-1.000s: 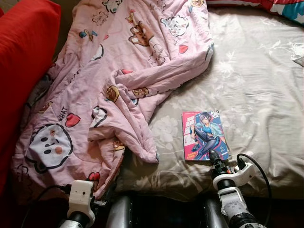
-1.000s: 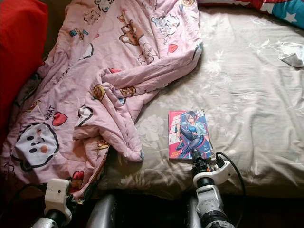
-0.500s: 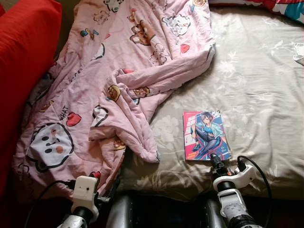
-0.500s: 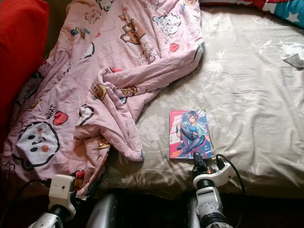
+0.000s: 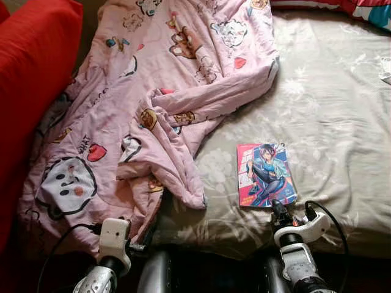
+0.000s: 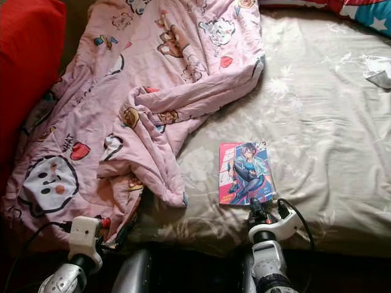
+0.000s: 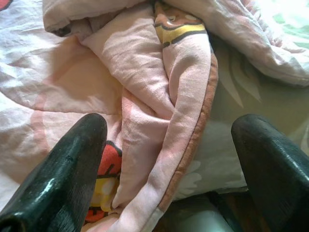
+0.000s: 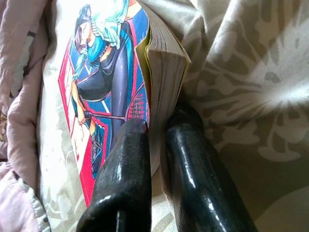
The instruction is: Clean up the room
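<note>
Comic book [image 5: 266, 174] lies flat on bed [image 5: 330, 110], near front edge, just right of pink blanket [image 5: 153, 91]. Right gripper [image 8: 153, 145] at book's near edge, fingers [image 8: 125, 159] clenched on it: one on cover, one under pages. Left gripper [image 7: 169, 159] low at bed's front edge, fingers [image 7: 67, 169] spread wide apart, grasping nothing, pink blanket fold between them. Blanket crumpled over left side of bed. Red cushion [image 5: 30, 79] at far left. Bright pillow [image 5: 360, 9] at far right corner.
</note>
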Available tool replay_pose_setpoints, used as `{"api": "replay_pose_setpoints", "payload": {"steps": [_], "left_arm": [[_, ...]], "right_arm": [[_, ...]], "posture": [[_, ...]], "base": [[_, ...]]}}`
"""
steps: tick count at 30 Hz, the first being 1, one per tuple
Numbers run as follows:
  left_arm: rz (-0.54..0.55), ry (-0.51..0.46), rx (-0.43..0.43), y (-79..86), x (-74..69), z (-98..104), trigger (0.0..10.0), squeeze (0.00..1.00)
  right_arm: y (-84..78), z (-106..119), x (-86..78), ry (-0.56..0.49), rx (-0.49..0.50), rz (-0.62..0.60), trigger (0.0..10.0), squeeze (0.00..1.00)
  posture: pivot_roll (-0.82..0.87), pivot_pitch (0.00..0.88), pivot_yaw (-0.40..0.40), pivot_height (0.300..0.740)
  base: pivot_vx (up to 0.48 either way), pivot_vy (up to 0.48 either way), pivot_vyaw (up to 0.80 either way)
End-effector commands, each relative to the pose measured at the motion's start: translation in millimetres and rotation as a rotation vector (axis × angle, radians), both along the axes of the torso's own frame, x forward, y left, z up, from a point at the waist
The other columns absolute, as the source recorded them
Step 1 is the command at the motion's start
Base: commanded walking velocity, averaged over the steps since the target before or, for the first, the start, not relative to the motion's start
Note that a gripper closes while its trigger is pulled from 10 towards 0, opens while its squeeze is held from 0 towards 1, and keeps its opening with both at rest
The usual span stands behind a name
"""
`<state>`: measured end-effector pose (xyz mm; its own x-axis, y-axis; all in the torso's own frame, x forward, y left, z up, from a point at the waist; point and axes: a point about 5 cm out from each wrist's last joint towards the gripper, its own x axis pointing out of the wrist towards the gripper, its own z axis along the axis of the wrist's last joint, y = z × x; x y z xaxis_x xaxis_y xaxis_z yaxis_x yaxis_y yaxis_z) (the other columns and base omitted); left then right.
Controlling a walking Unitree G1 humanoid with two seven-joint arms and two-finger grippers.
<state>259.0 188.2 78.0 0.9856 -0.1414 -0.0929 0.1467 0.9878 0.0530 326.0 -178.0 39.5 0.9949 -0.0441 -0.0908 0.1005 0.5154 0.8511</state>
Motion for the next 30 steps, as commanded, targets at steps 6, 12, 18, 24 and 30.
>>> {"api": "replay_pose_setpoints", "payload": {"steps": [6, 12, 18, 24, 30], "left_arm": [[0.020, 0.028, 0.002, 0.5, 9.2, -12, 10.0, 0.00], [0.023, 0.016, -0.005, -0.8, 17.4, -12, 10.0, 0.00], [0.027, 0.010, -0.005, 0.7, 20.8, -13, 10.0, 0.00], [0.031, 0.001, -0.002, 3.1, 23.3, -16, 10.0, 0.00], [0.022, -0.001, 0.001, 1.1, 24.6, -17, 10.0, 0.00]], "right_arm": [[0.4, -13, -13.5, 0.055, -0.112, -0.014, 0.0, 0.00], [-12.1, -30, -32.8, 0.135, -0.138, -0.116, 0.0, 0.00], [-13.5, -41, -45.3, 0.174, -0.130, -0.147, 0.0, 0.00], [-18.6, -36, -44.4, 0.174, -0.147, -0.205, 0.0, 0.00], [-17.4, -36, -44.0, 0.191, -0.158, -0.200, 10.0, 0.00]], "posture": [[0.10, 0.255, 0.079, 0.587], [0.08, 0.226, 0.067, 0.587], [0.07, 0.217, 0.063, 0.587], [0.06, 0.203, 0.056, 0.587], [0.06, 0.199, 0.057, 0.587]], "base": [[0.000, 0.000, 0.00], [0.000, 0.000, 0.00], [0.000, 0.000, 0.00], [0.000, 0.000, 0.00], [0.000, 0.000, 0.00]]}}
